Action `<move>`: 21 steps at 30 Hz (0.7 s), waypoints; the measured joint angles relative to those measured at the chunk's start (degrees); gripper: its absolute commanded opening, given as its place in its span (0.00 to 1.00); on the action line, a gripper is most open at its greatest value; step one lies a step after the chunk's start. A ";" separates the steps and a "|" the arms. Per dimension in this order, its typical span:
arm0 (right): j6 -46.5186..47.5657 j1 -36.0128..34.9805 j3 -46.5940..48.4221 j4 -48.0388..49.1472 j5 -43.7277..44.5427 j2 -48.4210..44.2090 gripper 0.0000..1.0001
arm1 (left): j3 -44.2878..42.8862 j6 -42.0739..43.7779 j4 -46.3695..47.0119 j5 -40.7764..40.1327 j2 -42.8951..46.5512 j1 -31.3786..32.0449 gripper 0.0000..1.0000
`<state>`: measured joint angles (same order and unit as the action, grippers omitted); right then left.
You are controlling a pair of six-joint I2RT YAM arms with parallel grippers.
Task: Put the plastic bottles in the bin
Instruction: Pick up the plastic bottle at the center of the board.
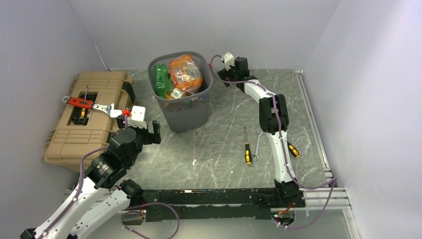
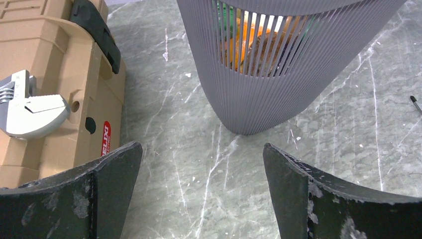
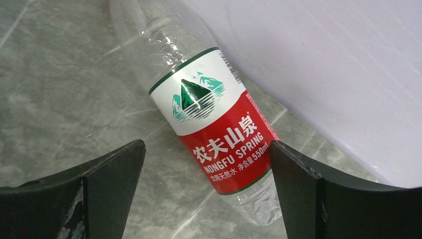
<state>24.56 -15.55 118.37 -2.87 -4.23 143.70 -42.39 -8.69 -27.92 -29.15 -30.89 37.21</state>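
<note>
From above, the bin [image 1: 181,112] sits at the back of the bench [image 1: 219,149], piled with bottles [image 1: 183,74] up to its rim. One more dropped on top could roll off. The right end effector [image 1: 225,73] reaches beside the bin, near the back wall [image 1: 199,30]. The left end effector [image 1: 144,133] hangs between the toolbox [image 1: 74,134] and the bin.

The left wrist view shows the left end effector [image 2: 201,164] wide open, holding nothing, with the bin just ahead.

The right wrist view shows the right end effector [image 3: 205,149] wide open too. A clear bottle with a red label [image 3: 219,134] lies on the bench against the wall, ahead of the gap between the fingers and slanted across it. The finger by the wall could bump the wall, or the round bottle could slip away when squeezed.
</note>
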 measured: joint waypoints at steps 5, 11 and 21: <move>0.83 -0.55 0.39 2.95 4.35 1.51 0.99 | 0.00 0.00 -0.02 0.00 -0.02 0.00 0.97; 0.66 -0.57 1.73 1.27 5.49 3.76 0.95 | 0.00 0.02 0.02 0.02 -0.44 0.00 0.97; 0.92 -2.16 1.09 1.25 8.48 3.61 0.71 | 0.00 -0.02 -0.15 1.20 -1.01 -0.02 0.97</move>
<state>25.47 -17.72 119.46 -1.63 4.25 147.30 -42.39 -8.71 -28.08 -27.94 -31.90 37.19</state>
